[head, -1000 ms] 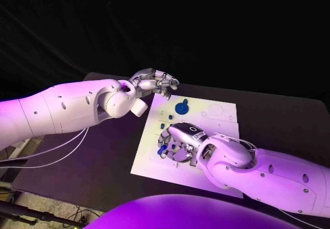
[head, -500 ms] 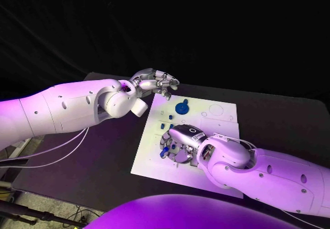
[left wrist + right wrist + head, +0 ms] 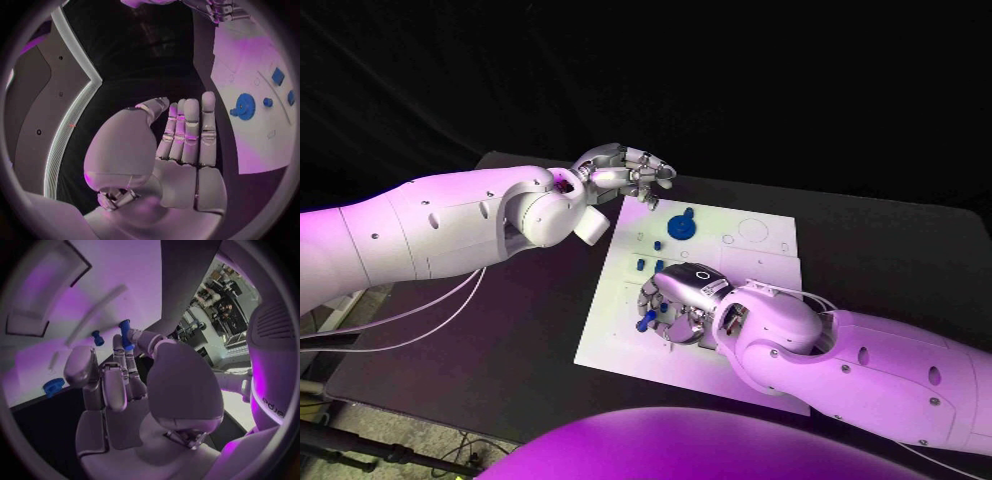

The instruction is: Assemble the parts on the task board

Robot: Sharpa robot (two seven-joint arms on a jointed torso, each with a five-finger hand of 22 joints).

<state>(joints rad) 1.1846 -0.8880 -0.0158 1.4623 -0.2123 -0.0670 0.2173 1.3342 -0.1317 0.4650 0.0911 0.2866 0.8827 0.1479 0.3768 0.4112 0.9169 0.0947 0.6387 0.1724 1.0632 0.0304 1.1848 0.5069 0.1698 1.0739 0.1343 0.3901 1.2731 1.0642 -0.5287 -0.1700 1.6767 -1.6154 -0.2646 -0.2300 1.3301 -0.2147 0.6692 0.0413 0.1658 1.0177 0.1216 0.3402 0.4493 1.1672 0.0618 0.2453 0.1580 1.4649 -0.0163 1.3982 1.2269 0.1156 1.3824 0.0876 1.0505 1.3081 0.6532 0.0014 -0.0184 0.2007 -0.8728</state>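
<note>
The white task board (image 3: 615, 335) lies mid-table. A blue gear (image 3: 681, 225) sits near its far edge, with small blue pegs (image 3: 640, 264) just below it. My right hand (image 3: 684, 300) hovers low over the board's near-left part and pinches a blue peg (image 3: 646, 320) at its fingertips. In the right wrist view that peg (image 3: 126, 335) sticks out from the fingertips (image 3: 119, 347) over the board (image 3: 44, 352), beside another peg (image 3: 97, 337) and the gear (image 3: 53, 386). My left hand (image 3: 625, 170) hangs by the board's far-left corner and holds nothing. Its fingers (image 3: 187, 130) lie side by side.
The black table (image 3: 516, 330) stretches left of the board and beyond it on the right. In the left wrist view the board (image 3: 250, 142) carries the gear (image 3: 242, 104) and several small blue pieces (image 3: 278, 76). My left forearm (image 3: 430, 235) crosses the table's left side.
My right hand has shifted slightly toward the board's near edge and a little to the right, carrying the blue peg along. The left hand has stayed where it was.
</note>
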